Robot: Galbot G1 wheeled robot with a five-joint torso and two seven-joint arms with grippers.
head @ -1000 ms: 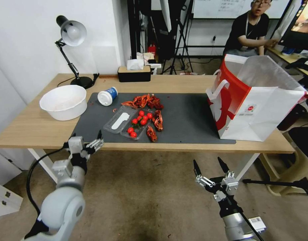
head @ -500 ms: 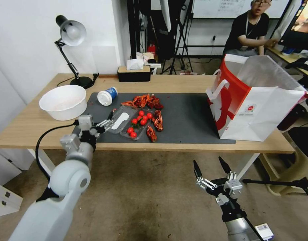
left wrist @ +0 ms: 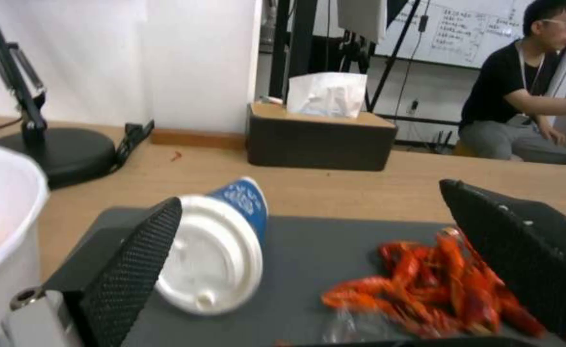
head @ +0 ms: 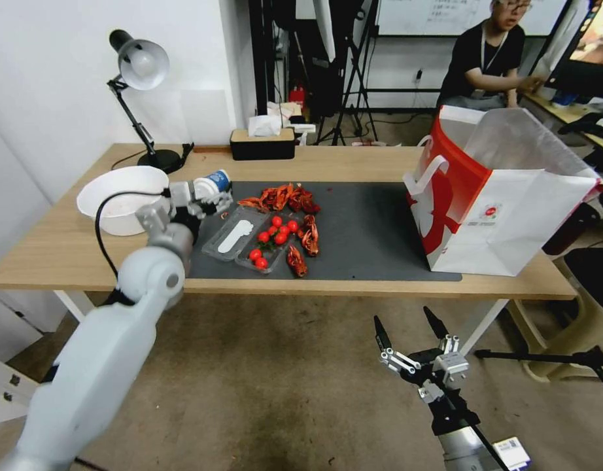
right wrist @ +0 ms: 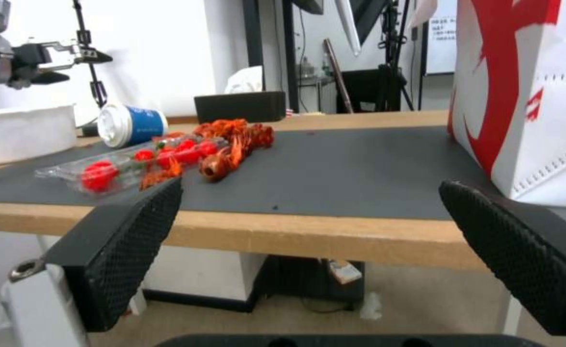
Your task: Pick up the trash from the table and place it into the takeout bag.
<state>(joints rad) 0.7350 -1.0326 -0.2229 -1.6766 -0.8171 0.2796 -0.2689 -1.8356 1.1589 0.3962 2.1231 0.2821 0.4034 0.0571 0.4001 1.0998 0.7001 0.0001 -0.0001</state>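
Observation:
On the long light-wood table (head: 354, 163) a white cup with a blue label (head: 213, 182) lies on its side at the far left corner of the dark grey mat (head: 367, 229). My left gripper (head: 218, 201) hovers open just in front of it. In the left wrist view the cup's lid (left wrist: 212, 253) faces me, close to one finger (left wrist: 135, 270), untouched. A pale round bowl (head: 121, 199) sits left of the cup. The takeout bag (head: 511, 216) stands open at the right end. My right gripper (head: 403, 317) hovers open in front of the table's front edge.
Red crayfish shells (head: 288, 196) and a clear plastic tray (head: 242, 235) with cherry tomatoes lie mid-mat. A desk lamp (head: 141, 65) and a tissue box (head: 262, 144) stand along the far edge. A person sits behind the bag, away from the table.
My left arm has risen a little from the table's front edge and reached forward over the mat to the cup. The right arm has barely shifted.

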